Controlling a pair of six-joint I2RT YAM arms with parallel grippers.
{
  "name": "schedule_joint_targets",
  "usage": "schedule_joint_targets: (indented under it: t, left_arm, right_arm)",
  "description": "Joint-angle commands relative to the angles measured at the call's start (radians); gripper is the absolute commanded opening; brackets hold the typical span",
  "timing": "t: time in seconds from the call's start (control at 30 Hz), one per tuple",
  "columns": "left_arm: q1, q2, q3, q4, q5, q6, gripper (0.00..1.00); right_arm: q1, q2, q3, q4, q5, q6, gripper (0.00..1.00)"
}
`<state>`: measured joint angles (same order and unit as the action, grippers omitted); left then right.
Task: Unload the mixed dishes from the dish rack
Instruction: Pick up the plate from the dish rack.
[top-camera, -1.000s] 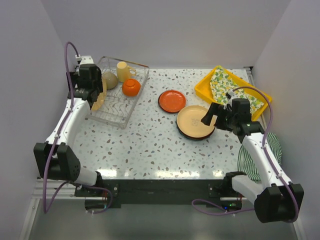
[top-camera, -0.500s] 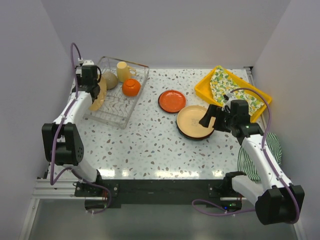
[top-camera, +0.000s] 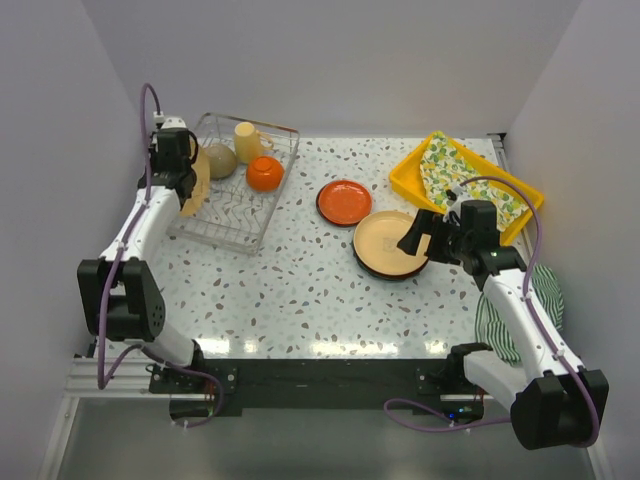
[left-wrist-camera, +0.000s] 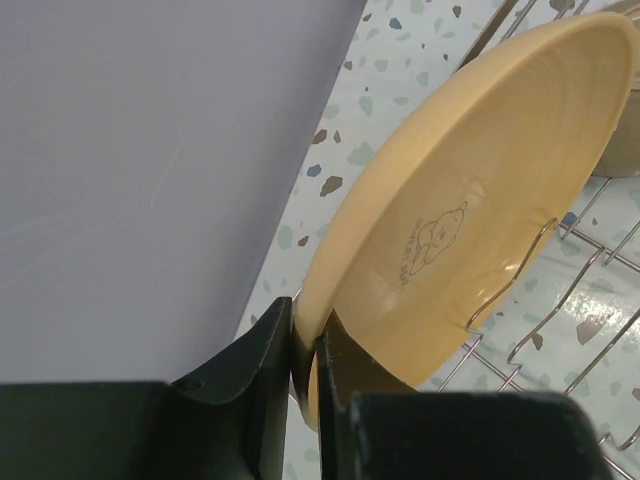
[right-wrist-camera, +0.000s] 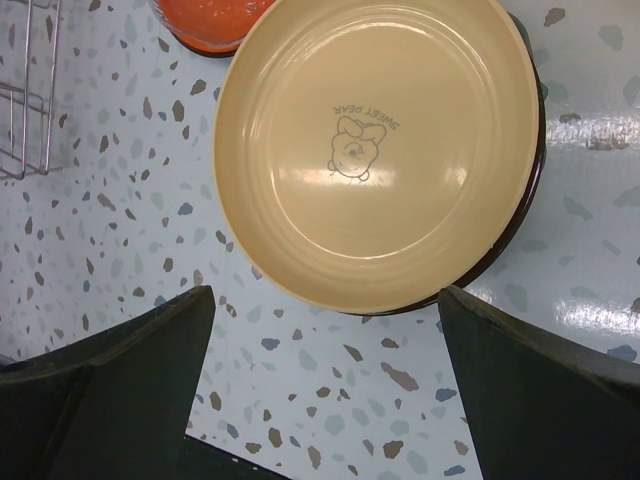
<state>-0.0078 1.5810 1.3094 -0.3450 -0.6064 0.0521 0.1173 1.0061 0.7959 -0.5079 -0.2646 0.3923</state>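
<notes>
Left gripper (left-wrist-camera: 305, 338) clamps the rim of the tan-yellow round plate (left-wrist-camera: 470, 190) leaning at nine o'clock in the silvery wire dish rack (top-camera: 236, 222), while the right gripper (right-wrist-camera: 325, 295) gapes empty; next, probably a lift clear of the wires

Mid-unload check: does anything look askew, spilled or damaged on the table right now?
Nothing spilled or broken. The tan plate leans in the dish rack, its rim pinched by the left gripper. One oddity: a green striped cloth seems to hang off the right edge of the table.
</notes>
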Motion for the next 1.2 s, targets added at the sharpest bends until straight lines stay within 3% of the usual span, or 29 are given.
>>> schedule_joint_targets:
  t: [0.0, 0.37, 0.57, 0.97, 1.1, 1.17]
  left_arm:
    - [-0.017, -0.102, 0.008, 0.101, -0.050, 0.009, 0.06]
    - [-0.107, -0.179, 0.039, 0.116, -0.211, 0.143, 0.02]
    - [-0.153, -0.246, 0.076, 0.054, -0.161, 0.114, 0.00]
    - [-0.162, -0.314, 0.134, -0.195, 0.393, -0.156, 0.00]
    - [-0.170, -0.320, 0.075, -0.221, 0.670, -0.251, 0.00]
    - [-0.178, -0.335, 0.039, -0.203, 0.732, -0.310, 0.00]
  right_arm:
    - [0.004, -0.020, 0.002, 0.029, -0.022, 0.002, 0.98]
    - [0.005, -0.014, 0.011, 0.028, -0.030, 0.010, 0.98]
    - [0.004, -0.008, 0.026, 0.034, -0.041, 0.011, 0.98]
    - [0.025, -0.014, 0.042, 0.081, -0.091, 0.045, 0.98]
    - [0.042, -0.012, 0.063, 0.091, -0.085, 0.059, 0.98]
    - [0.054, -0.012, 0.072, 0.101, -0.088, 0.075, 0.98]
